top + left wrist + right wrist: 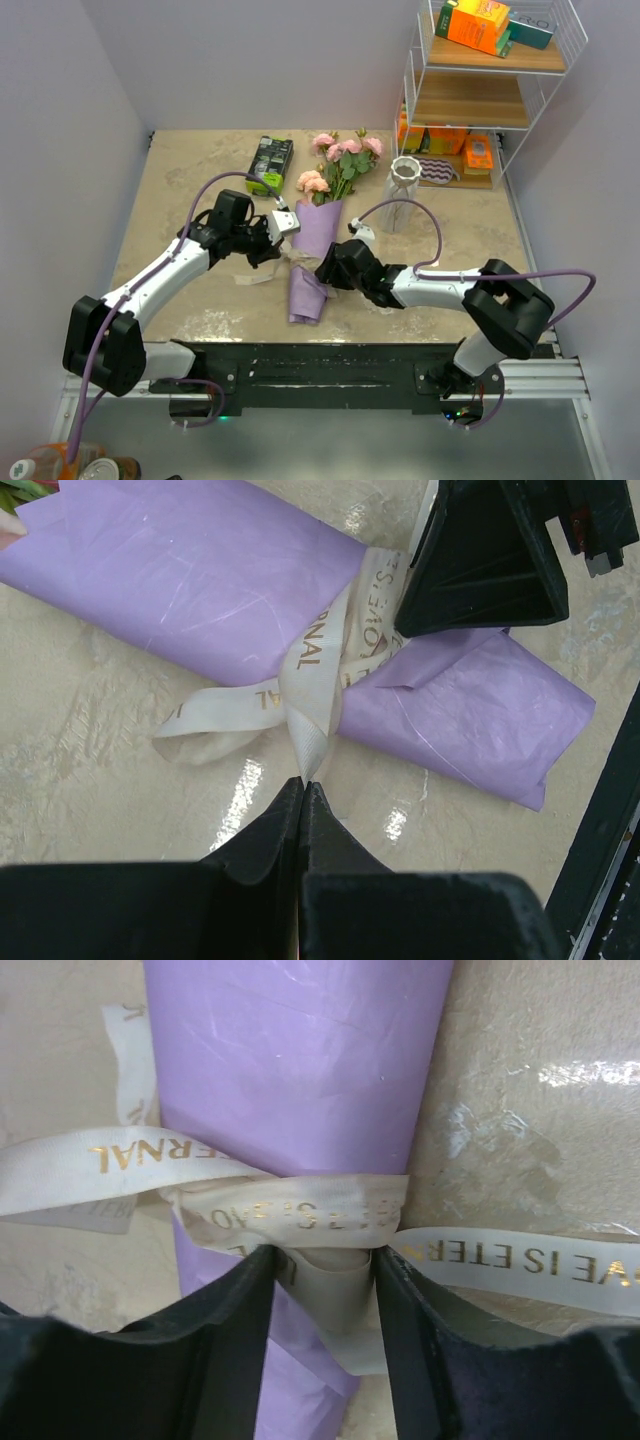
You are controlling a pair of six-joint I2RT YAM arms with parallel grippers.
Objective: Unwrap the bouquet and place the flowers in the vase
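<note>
The left gripper (303, 783) was clenched on the tail of the beige ribbon (312, 665), its fingertips pressed tight together. The right gripper (325, 1260) straddled the ribbon's knot, which filled the gap between its fingers; whether it truly pinched the knot could not be told. The bouquet (318, 235) lay flat on the table (170, 180) between both arms, wrapped in purple paper, its flowers (345, 152) pointing toward the back. The vase (404, 178) stood upright near the flowers, on their right.
</note>
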